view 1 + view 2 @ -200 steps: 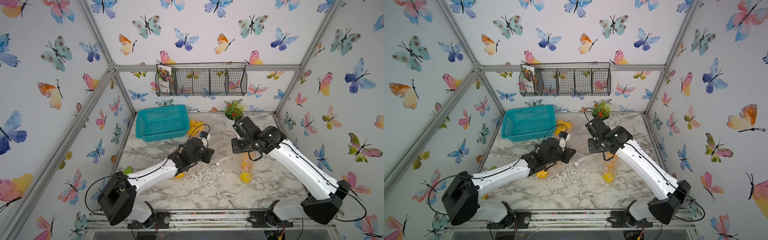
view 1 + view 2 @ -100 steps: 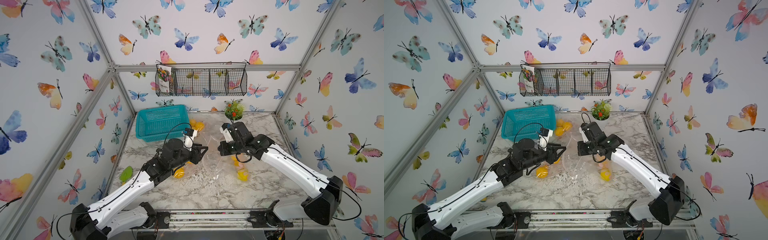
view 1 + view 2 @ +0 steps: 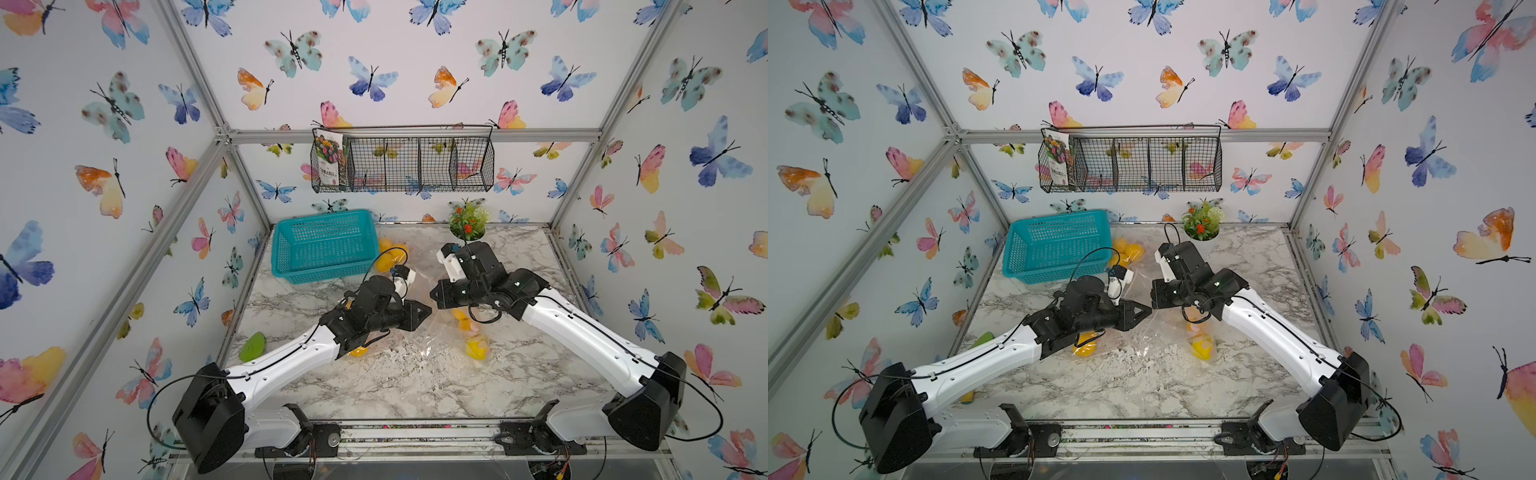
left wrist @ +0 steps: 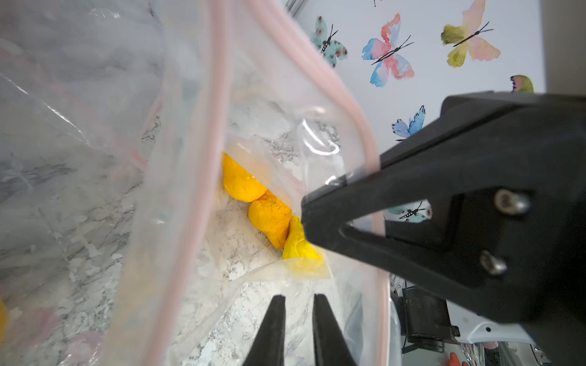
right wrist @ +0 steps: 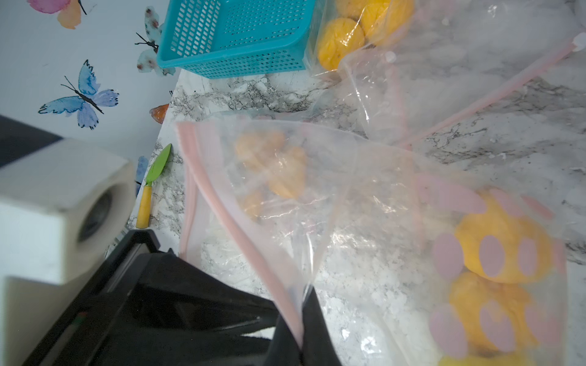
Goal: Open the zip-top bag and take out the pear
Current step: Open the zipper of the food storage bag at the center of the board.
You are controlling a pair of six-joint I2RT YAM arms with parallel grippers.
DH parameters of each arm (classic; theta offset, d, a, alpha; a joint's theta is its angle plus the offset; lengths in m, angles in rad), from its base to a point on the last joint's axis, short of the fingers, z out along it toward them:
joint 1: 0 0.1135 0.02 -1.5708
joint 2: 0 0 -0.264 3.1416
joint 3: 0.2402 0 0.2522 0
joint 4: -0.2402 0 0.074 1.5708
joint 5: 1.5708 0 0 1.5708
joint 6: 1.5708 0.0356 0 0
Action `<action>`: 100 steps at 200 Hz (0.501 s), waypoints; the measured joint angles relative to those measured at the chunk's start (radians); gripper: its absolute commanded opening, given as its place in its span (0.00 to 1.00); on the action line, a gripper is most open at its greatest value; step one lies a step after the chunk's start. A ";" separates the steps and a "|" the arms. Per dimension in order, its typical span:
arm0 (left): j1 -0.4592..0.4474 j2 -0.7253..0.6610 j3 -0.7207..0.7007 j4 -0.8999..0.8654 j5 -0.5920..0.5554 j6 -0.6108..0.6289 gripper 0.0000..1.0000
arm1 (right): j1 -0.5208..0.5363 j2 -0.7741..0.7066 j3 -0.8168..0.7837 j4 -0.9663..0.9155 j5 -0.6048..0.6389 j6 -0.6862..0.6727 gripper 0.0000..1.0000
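Two grippers meet at the zip-top bag's (image 5: 285, 206) mouth: my right gripper (image 5: 299, 317) pinches its pink rim, and my left gripper (image 4: 298, 304) stands narrowly parted, empty. The pear (image 3: 477, 348) lies at the bag's bottom. I cannot tell which way it points.

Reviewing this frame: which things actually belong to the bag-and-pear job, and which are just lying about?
In the job: zip-top bag, clamped at its zip edge by the right end effector; yellow pears inside; left end effector at the bag's mouth.
Lying about: teal basket, another bag of fruit beside it, green-bladed tool, potted plant, wire rack.
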 measured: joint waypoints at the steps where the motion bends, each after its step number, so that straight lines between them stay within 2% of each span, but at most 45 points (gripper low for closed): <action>1: 0.000 0.000 0.000 0.000 0.000 0.000 0.22 | 0.000 0.000 0.000 0.000 0.000 0.000 0.02; 44: 0.000 0.111 0.000 0.011 -0.014 -0.024 0.30 | 0.039 0.000 0.011 0.007 -0.019 0.023 0.02; 70: 0.000 0.130 -0.062 0.051 -0.039 -0.041 0.32 | 0.061 0.001 0.018 0.026 -0.040 0.040 0.05; 76: 0.000 0.130 -0.084 0.074 -0.037 -0.044 0.32 | 0.062 0.002 0.018 0.031 -0.050 0.043 0.09; 90: 0.000 0.130 -0.125 0.124 -0.029 -0.049 0.32 | 0.066 0.002 0.016 0.050 -0.071 0.052 0.33; 100: 0.000 0.130 -0.146 0.148 -0.025 -0.052 0.31 | 0.066 0.002 0.016 0.064 -0.068 0.053 0.45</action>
